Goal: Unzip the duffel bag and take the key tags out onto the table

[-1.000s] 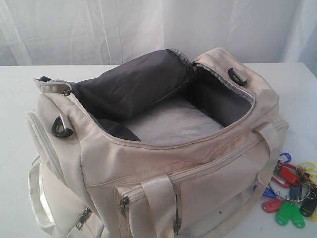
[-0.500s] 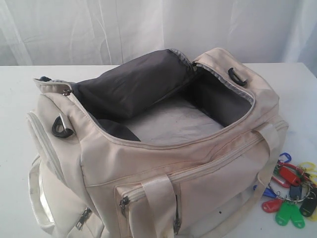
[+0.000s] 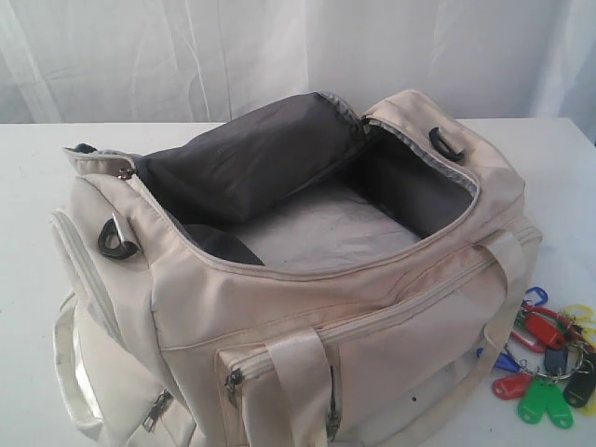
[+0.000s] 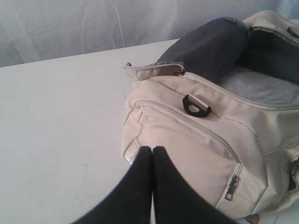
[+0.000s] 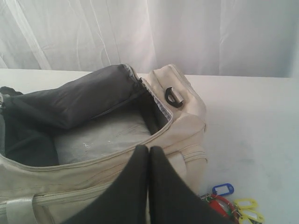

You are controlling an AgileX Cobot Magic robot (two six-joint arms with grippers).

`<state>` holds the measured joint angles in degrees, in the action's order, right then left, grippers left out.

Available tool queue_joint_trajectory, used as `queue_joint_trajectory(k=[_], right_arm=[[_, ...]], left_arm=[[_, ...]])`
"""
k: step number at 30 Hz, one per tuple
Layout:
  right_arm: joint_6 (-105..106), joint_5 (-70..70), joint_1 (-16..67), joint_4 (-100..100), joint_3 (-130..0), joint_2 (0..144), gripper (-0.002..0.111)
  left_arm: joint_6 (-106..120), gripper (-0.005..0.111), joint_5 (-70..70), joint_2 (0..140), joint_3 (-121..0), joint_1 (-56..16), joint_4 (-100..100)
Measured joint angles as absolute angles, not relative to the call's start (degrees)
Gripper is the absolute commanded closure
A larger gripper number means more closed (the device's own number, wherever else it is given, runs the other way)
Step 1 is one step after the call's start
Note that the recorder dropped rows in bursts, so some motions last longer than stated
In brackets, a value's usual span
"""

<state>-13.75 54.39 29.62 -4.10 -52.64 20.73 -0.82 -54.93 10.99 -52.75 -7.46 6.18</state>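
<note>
**Duffel open, key tags out on the table**

The duffel bag [image 3: 372,335] sits on the white table [image 3: 37,186]. Its top zipper is undone and the flap is folded back, showing the dark grey lining. The key tags [image 3: 549,363] lie on the table just beside the bag's right end, near a strap handle. The left gripper [image 4: 152,151] has its fingers nearly closed, close to the bag's end pocket. The right gripper [image 5: 148,150] is closed and empty, by the bag's long side.

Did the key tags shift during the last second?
No. The key tags lie at the same spot on the table, just right of the duffel bag.
</note>
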Motion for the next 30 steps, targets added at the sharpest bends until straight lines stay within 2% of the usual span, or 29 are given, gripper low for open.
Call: queue_joint_trajectory(k=[13,19,27,30], right_arm=[[-13.7,54.4,29.6,-4.1,-52.6,20.7,0.108],[-13.7,54.4,29.6,-4.2,-52.6,20.7,0.108],[-13.7,54.4,29.6,-4.3,-52.6,20.7,0.108],[-13.7,54.4,29.6,-4.3,-52.6,20.7,0.108]], left_arm=[[-0.8,0.107,-54.9,10.6,-52.7,-7.1,6.2],[-0.8,0.107,-54.8,5.8,-52.7,3.0,6.0],[1.4,0.107,-54.5,1.7,-52.6,4.2,4.7],[2.7,0.107,-49.5,1.7,-50.0,4.2,4.7]])
